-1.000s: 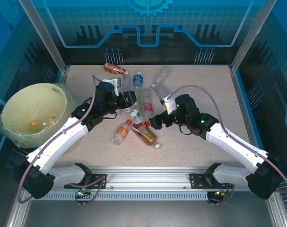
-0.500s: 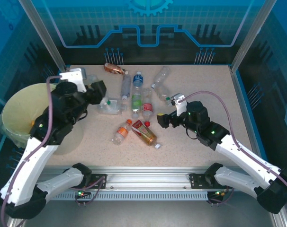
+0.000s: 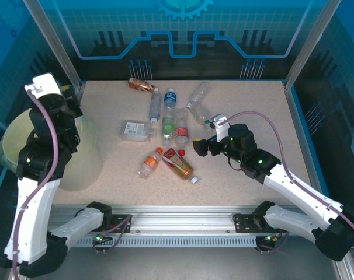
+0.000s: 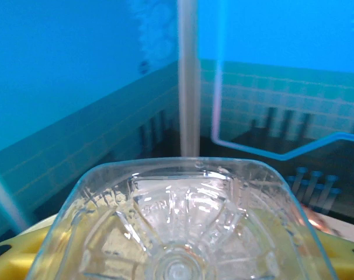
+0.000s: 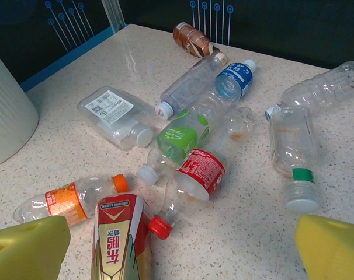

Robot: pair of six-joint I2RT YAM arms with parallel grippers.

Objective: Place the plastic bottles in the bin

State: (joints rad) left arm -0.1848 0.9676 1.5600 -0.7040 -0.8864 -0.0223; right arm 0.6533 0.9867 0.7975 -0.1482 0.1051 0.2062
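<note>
**One bottle held up at the bin, the rest loose on the table**

The right gripper point(image 5: 177, 251) hovers low, its yellow fingers point(image 5: 25, 248) spread wide. Just ahead on the speckled table point(image 3: 253, 105) lie a red-and-gold-labelled bottle point(image 5: 118, 239), an orange-labelled clear bottle point(image 5: 66, 198) and a red-capped, red-labelled bottle point(image 5: 194, 175). Farther off lie a green-labelled bottle point(image 5: 180, 140) and a flat white-labelled bottle point(image 5: 110, 111). At far left, above the large round pale yellow-green bin point(image 3: 86, 154), the left gripper point(image 3: 65, 96) pinches a clear square-based plastic bottle point(image 4: 177, 233).

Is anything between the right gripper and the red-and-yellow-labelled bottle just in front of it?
Nothing visible. The right gripper is open, and the red-and-yellow-labelled bottle lies ahead in the gap between its fingers. A red-capped bottle lies close beside it on one side, and an orange-labelled bottle on the other.
</note>
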